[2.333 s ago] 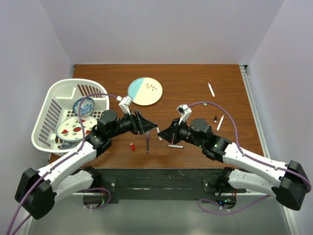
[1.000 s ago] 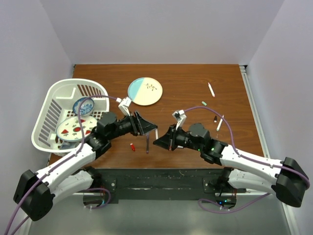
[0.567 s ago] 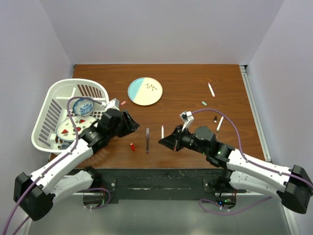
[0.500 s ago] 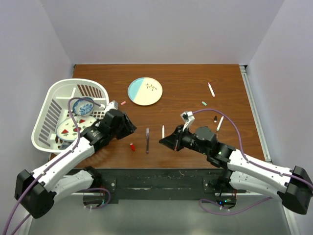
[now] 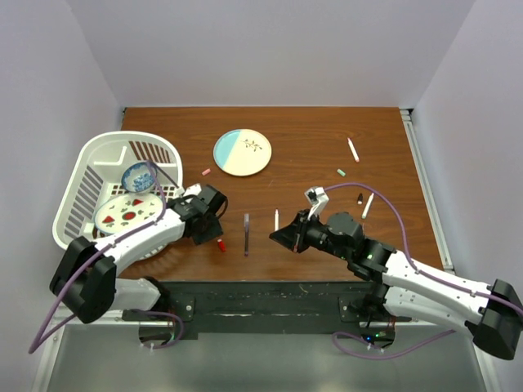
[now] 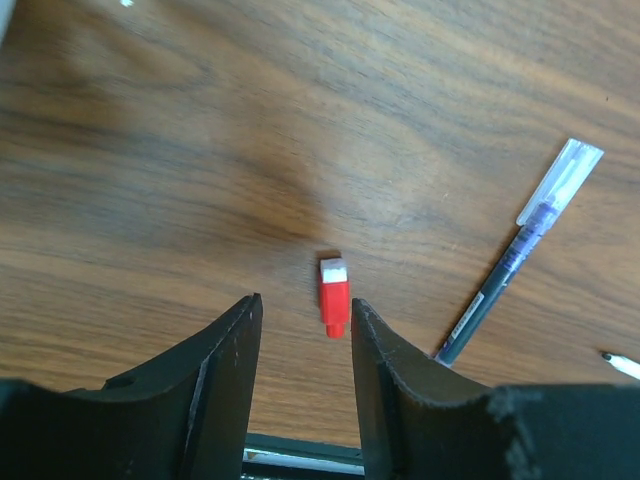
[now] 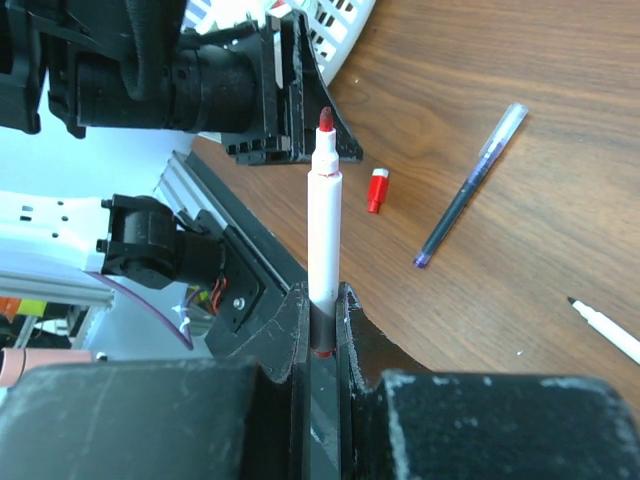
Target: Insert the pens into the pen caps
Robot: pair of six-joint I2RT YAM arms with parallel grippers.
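A red pen cap (image 6: 334,295) lies on the wooden table just beyond the tips of my left gripper (image 6: 304,303), which hovers open above it with nothing between the fingers; the top view shows the cap (image 5: 221,244) by that gripper (image 5: 216,231). My right gripper (image 7: 322,300) is shut on a white pen (image 7: 323,230) whose red tip points up and away from the jaws; from above, the pen (image 5: 276,219) sticks out of the gripper (image 5: 279,234). A dark purple pen (image 5: 246,234) lies between the arms.
Two more white pens (image 5: 353,149) (image 5: 368,205) lie at the right with a green cap (image 5: 341,172) and a black cap (image 5: 359,197). A pink cap (image 5: 206,172) sits beside a plate (image 5: 243,152). A white basket (image 5: 86,175) of dishes stands left.
My left gripper left the dark purple pen lying on the table, drew back left, then came down over the red cap with its jaws narrowing. The right gripper, still holding its pen, shifted slightly right.
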